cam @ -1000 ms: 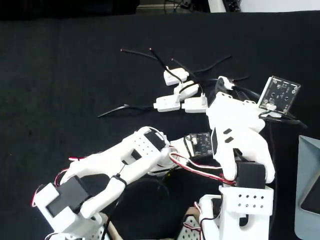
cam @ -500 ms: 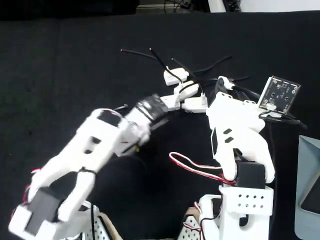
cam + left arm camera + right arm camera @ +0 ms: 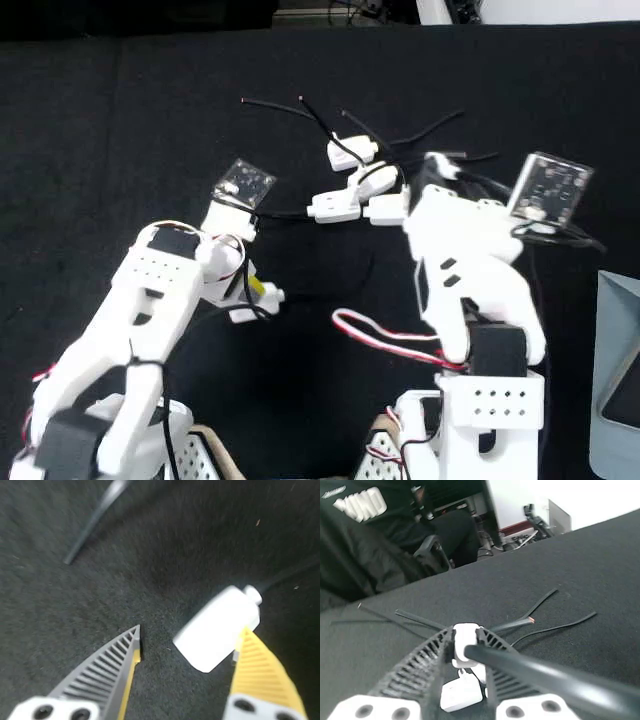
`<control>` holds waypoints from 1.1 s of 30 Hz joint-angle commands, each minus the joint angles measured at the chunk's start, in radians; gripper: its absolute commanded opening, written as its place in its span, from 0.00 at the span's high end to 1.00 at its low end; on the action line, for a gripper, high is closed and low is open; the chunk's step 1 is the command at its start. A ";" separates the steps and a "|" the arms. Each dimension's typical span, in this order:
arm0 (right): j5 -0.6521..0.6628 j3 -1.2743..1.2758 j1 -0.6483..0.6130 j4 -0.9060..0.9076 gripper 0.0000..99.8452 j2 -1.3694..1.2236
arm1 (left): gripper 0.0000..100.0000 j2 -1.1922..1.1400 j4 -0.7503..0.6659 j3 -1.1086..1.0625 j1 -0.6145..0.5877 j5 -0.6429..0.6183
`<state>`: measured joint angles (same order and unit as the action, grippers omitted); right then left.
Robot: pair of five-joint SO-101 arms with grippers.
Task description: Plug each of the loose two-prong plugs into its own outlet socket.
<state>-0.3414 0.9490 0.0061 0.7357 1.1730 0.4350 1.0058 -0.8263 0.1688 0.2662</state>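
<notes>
Black cloth covers the surface [image 3: 110, 130], and the loose black leads [image 3: 275, 104] are hard to trace against it. The left hand [image 3: 190, 629] hangs low over the cloth, spread wide and gripping nothing. A white plug [image 3: 217, 630] lies between its fingers, close against the yellow one (its prongs cannot be seen). The right hand [image 3: 465, 631] is nearly closed, pinching a white connector [image 3: 464, 652] at the cluster of white plugs and sockets [image 3: 355, 185]; from above, it shows at the fingertips. A blurred black cable [image 3: 545, 672] crosses in front, and which pieces are mated cannot be told.
</notes>
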 commanded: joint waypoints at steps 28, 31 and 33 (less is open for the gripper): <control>0.044 0.076 -0.123 -0.103 0.99 0.008 | 0.70 0.655 0.239 -0.205 0.182 0.307; 0.043 0.094 -0.112 -0.135 0.99 0.008 | 0.70 0.646 0.236 -0.205 0.246 0.316; 0.043 0.097 -0.112 -0.138 0.99 0.007 | 0.70 0.605 0.213 -0.205 0.268 0.313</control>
<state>-0.2846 1.0503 -0.1243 0.6283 1.1730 1.0764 1.2436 -1.0380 0.3728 0.5700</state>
